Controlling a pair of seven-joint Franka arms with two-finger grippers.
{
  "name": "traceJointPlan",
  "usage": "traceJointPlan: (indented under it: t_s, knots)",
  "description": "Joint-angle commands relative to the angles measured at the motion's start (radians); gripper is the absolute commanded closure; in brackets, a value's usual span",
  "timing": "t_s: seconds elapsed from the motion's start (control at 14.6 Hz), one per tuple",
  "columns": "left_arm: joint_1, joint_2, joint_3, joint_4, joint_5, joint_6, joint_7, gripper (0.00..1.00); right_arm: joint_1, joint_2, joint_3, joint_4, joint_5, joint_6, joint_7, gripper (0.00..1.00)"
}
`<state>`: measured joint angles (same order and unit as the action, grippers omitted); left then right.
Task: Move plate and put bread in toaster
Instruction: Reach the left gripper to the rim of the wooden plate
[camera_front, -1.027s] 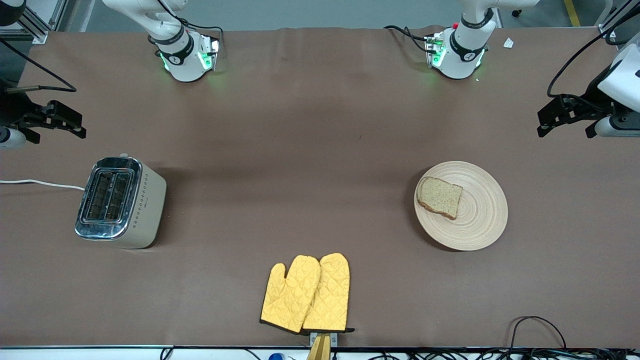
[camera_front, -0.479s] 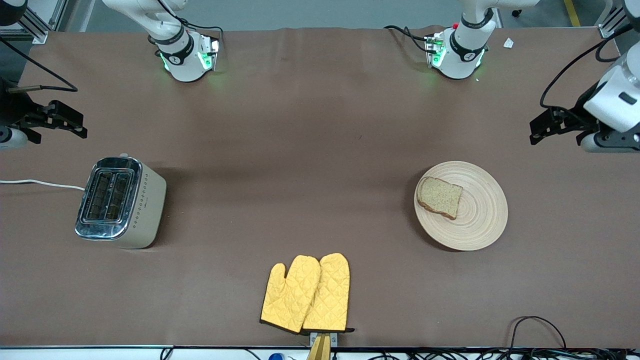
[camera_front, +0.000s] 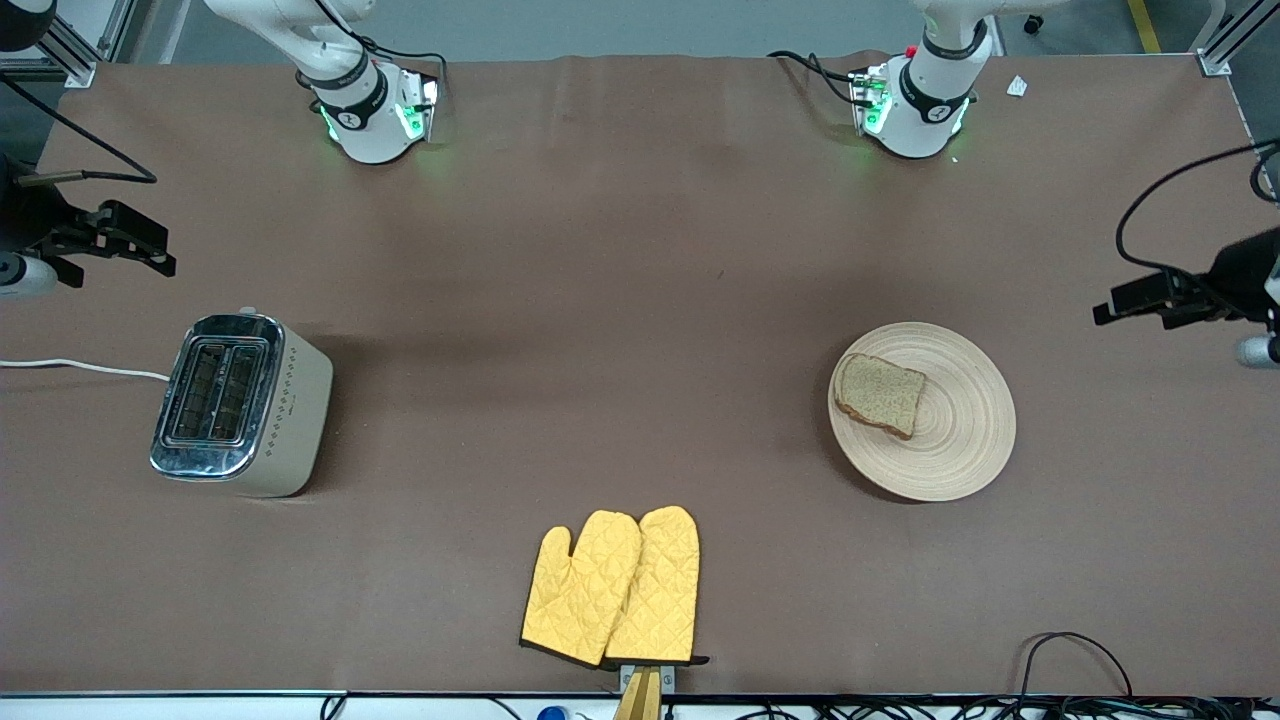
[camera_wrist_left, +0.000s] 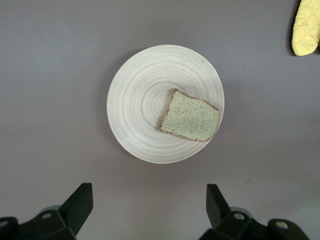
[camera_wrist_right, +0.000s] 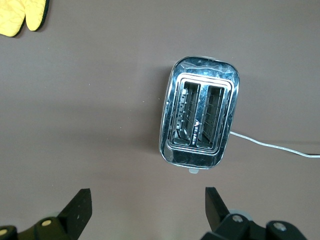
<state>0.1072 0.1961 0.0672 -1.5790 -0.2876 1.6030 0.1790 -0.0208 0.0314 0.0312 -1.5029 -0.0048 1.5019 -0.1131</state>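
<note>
Centrally, 2 yellow oven mitts (camera_front: 612, 588), bread (camera_front: 879, 395) on plate (camera_front: 955, 450)

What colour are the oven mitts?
Bright yellow, quilted, with dark trim: the oven mitts show best in the front view.

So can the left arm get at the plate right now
Probably yes. The left end effector hangs open near the left arm's end of the table, and nothing lies between it and the plate, which carries only the bread.

toaster (camera_front: 240, 403): glossy chrome top | plate (camera_front: 955, 440): matt wood (ringed) | mitts (camera_front: 612, 587): quilted cloth
</note>
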Motion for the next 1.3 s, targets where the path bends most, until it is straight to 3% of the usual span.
traceJointPlan:
  t_s: [0.0,0.62,1.23]
  knots:
    - [0.078,0.138,-0.006,0.031,-0.106,-0.012,0.094,0.0,0.001,-0.019,0.003,-0.01,-0.004,-0.006,-0.007,0.0]
    - [0.167,0.465,-0.007,0.039,-0.258,0.115,0.405,0.0,0.001,-0.021,0.004,-0.011,-0.004,-0.008,-0.007,0.0]
    - [0.172,0.597,-0.015,0.039,-0.378,0.175,0.534,0.0,0.006,-0.019,0.003,-0.011,-0.004,-0.008,-0.007,0.0]
